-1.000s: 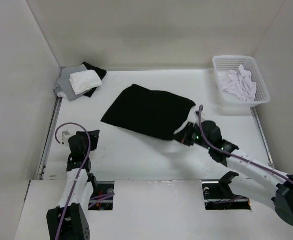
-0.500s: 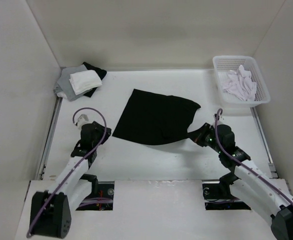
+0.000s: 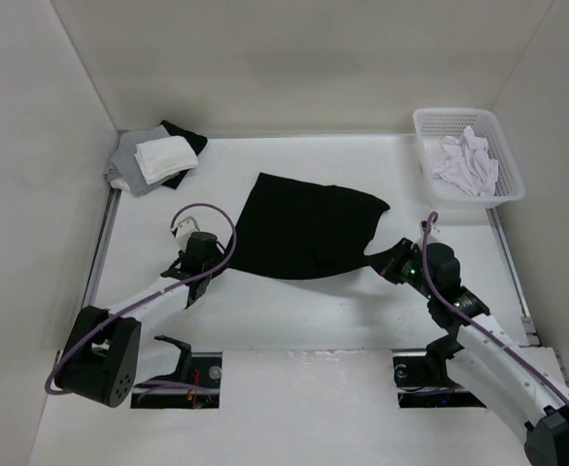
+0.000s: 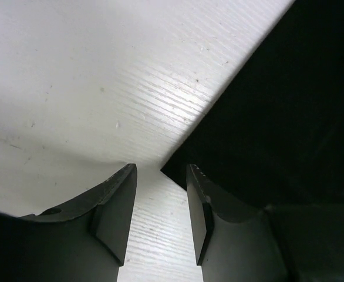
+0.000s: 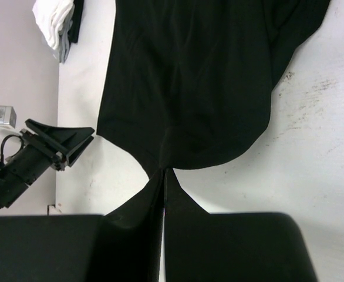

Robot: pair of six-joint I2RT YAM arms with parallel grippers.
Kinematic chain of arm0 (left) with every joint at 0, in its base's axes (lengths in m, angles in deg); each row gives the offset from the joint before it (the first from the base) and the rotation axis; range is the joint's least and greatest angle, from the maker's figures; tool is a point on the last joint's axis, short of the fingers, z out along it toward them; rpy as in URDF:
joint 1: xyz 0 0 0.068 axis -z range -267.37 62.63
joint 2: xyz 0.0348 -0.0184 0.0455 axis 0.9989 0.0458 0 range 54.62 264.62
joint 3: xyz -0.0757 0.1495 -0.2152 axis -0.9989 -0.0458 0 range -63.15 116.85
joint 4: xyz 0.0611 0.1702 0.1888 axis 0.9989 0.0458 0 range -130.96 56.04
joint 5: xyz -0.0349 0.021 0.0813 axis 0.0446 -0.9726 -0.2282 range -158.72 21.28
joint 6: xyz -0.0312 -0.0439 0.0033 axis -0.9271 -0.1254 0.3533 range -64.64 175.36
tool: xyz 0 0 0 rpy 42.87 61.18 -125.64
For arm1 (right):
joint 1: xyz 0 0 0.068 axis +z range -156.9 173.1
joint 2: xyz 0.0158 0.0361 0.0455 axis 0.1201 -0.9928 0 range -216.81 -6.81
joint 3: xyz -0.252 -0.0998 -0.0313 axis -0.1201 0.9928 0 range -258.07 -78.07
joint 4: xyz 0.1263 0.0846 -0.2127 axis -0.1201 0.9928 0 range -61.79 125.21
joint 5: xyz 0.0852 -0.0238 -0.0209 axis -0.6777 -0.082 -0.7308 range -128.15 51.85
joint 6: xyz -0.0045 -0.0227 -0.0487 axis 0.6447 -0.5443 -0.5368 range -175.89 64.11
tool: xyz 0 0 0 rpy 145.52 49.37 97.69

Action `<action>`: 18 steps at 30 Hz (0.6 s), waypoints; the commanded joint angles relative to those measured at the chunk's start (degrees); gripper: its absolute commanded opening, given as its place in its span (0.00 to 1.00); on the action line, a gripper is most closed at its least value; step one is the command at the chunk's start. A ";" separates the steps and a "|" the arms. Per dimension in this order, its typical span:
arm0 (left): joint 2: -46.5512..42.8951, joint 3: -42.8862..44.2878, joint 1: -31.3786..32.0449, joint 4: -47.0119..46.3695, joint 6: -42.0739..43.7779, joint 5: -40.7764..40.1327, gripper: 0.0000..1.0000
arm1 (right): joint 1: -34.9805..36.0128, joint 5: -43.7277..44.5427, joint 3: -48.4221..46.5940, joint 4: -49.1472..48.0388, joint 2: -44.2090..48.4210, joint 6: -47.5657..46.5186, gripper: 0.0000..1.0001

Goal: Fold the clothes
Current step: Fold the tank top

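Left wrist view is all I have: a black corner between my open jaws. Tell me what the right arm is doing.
Observer: The right jaws are shut on the black top, pinching its near right edge.
Operator: Describe how the rest of it lies.
Observer: Spread on the table as one dark sheet between the two arms.
Operator: Name what else is out there.
Observer: A folded cloth pile at the far left corner, and a white basket holding white cloth at the far right; neither touches the top.
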 commanded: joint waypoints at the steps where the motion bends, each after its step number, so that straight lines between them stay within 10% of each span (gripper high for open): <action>1: 3.25 3.13 0.50 -4.08 2.02 -2.04 0.38 | -0.09 -0.45 0.78 -2.68 1.16 0.01 0.02; 18: 6.08 2.35 -2.04 -5.58 2.11 7.10 0.08 | 0.44 -0.01 -0.27 -5.49 -0.06 1.06 0.02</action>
